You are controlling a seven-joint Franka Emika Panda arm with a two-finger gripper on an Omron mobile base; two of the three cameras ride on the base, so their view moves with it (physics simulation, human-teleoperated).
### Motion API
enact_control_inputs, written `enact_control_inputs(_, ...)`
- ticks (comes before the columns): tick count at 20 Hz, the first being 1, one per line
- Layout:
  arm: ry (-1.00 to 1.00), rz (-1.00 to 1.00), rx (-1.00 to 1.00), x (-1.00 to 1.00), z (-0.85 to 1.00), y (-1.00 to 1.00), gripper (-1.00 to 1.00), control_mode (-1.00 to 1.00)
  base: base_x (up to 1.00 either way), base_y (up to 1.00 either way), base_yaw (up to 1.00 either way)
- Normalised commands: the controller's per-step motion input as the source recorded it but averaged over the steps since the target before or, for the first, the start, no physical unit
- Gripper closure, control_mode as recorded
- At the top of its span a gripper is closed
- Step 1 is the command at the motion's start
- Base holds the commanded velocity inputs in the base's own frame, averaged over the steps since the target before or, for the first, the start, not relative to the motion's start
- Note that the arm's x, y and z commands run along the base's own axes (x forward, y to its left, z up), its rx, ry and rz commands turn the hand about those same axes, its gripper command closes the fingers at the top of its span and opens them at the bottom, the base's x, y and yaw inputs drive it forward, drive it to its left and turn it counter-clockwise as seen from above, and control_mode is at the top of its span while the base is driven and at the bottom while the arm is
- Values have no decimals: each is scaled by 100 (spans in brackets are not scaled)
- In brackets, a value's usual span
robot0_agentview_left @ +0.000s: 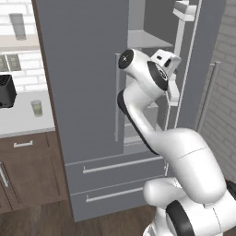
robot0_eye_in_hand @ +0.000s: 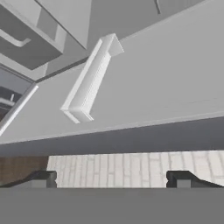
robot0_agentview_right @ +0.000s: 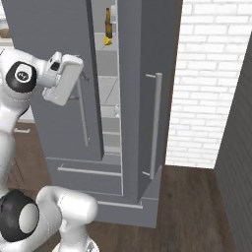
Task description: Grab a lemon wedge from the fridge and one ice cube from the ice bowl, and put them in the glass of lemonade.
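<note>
The gripper has its fingers spread wide with nothing between them, facing the inside of the fridge door. The lemon wedge lies on an upper shelf beside a bottle. The glass of lemonade stands on the counter left of the fridge.

Matt grey fridge with silvery metal handles; rough white brick wall; brown wood-plank floor; glossy white arm.

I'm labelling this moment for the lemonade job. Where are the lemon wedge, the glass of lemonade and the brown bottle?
lemon wedge (robot0_agentview_right: 107, 42): right base view, its yellow face, on the fridge shelf.
glass of lemonade (robot0_agentview_left: 37, 108): left base view, its tinted side wall, on the counter.
brown bottle (robot0_agentview_right: 108, 24): right base view, mid body.
</note>
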Motion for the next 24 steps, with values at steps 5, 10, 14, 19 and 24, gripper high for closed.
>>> enact_control_inputs(5, 4, -8, -1, 55, -25, -3, -100, -100, 0, 0, 0)
enact_control_inputs(10, 0, -6, -3, 47, -33, 0, -100, -100, 0, 0, 0)
enact_control_inputs(14, 0, -7, -3, 34, -15, -14, -100, -100, 0, 0, 0)
enact_control_inputs(19, 0, -8, -6, 28, -1, -32, -100, -100, 0, 0, 0)
enact_control_inputs(24, 0, -9, -5, 11, 0, -50, -100, -100, 0, 0, 0)
